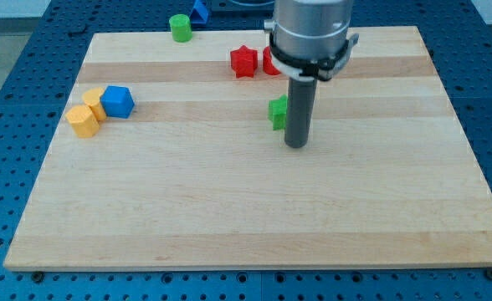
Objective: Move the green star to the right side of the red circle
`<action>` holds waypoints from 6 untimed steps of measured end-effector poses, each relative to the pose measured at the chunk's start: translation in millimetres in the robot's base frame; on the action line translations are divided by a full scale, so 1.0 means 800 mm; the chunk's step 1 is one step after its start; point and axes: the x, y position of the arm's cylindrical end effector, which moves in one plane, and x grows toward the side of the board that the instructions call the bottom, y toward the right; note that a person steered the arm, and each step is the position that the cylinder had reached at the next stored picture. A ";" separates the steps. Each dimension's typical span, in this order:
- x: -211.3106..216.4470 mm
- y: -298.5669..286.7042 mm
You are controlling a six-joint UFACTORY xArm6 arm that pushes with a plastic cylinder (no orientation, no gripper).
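Observation:
The green star [277, 111] lies near the middle of the wooden board [229, 209], partly hidden behind my rod. My tip [296, 145] rests on the board just to the right of and slightly below the star, close to it or touching it. The red circle [270, 61] sits higher up, mostly hidden behind the arm's grey body. A red star [243, 61] lies just left of the red circle.
A blue cube [117, 102] and two yellow blocks [88, 114] sit at the view's left. A green cylinder [180, 28] stands at the board's top edge, with a blue block [199, 10] beyond it, off the board.

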 end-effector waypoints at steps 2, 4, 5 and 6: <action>-0.076 0.000; -0.021 -0.042; -0.043 -0.065; -0.085 -0.049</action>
